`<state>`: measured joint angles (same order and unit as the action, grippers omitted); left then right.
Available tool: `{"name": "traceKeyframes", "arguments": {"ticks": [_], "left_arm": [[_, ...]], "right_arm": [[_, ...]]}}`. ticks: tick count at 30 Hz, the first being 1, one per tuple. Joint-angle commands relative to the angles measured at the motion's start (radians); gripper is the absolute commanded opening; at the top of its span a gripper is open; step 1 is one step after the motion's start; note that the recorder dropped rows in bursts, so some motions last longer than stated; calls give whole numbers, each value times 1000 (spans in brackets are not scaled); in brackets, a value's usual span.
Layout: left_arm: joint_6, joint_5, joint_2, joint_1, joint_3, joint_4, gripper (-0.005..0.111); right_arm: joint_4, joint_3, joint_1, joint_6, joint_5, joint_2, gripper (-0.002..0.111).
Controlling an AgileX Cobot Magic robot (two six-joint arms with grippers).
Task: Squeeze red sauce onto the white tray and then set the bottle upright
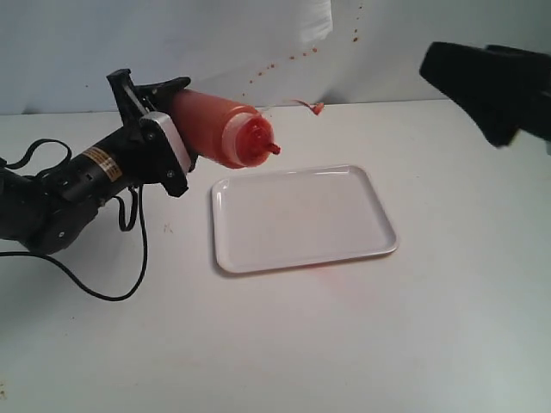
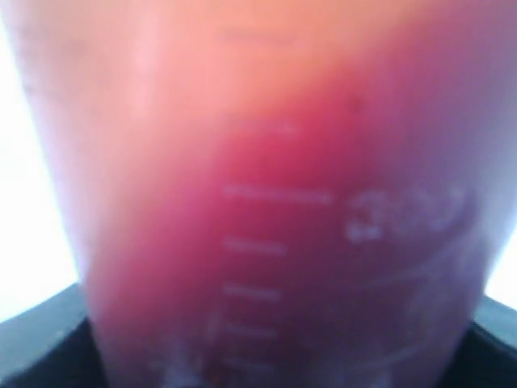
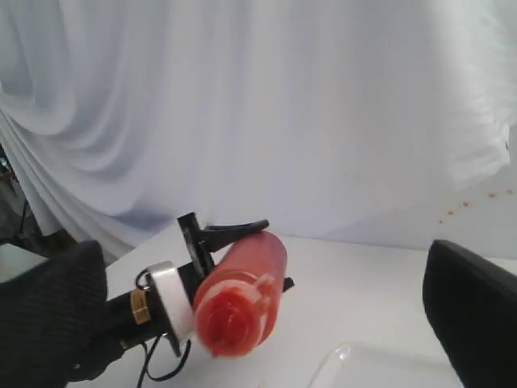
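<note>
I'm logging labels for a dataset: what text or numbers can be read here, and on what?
Perhaps "300": blurred raised number by the scale lines on the bottle.
Yellow sticker on the left arm: too small to read.
Nothing else.

The robot's black left arm stretches low and nearly level, its left gripper clamped on a tilted, translucent red-filled plastic squeeze bottle. The black right gripper hangs raised on the opposite side, jaws spread wide, holding nothing.
</note>
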<state>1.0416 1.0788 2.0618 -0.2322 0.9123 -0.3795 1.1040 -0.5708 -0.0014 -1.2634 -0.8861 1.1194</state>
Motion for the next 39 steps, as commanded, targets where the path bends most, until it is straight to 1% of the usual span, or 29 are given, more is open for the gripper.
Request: {"name": "traceKeyframes", "arguments": {"ticks": [1,5,7,9,12,15,19,23,26,27,30,33,36,39], "left_arm": [[147,74,-21,-5,36,34,0],[157,72,-21,-5,72,34,0],[212,70,-21,-5,87,31,0],[293,70,-21,-6,97,29,0],[405,68,-21,-6,106,29,0],[447,68,-21,-11,106,31,0],[529,68,-21,-20,106,30,0],[561,68,-21,-39,106,28,0],[581,75,-21,-47,106,26,0],[595,75,-21,-49,106,26,0],[612,75,-21,-49,106,31,0],[618,75,-21,-49,106,30,0],[618,80,-21,-49,106,30,0],[672,95,-21,-49,106,30,0]], "right_arm": [[72,-190,-8,-110,-30,262,105],[195,-366,-8,-227,-53,436,105],[252,-440,-8,-236,-88,494,105],[270,-510,4,-259,-102,546,104],[329,-603,46,-259,-93,604,101],[390,-694,97,-262,-90,659,99],[438,-810,173,-271,-21,730,97],[541,-924,235,-347,45,814,97],[640,-987,268,-427,43,875,97],[640,-1003,275,-452,43,897,97],[640,-1023,304,-449,52,948,97],[640,-1025,329,-426,110,979,96],[640,-1025,334,-401,96,1003,94],[640,-1025,341,-383,94,1014,92]]}}
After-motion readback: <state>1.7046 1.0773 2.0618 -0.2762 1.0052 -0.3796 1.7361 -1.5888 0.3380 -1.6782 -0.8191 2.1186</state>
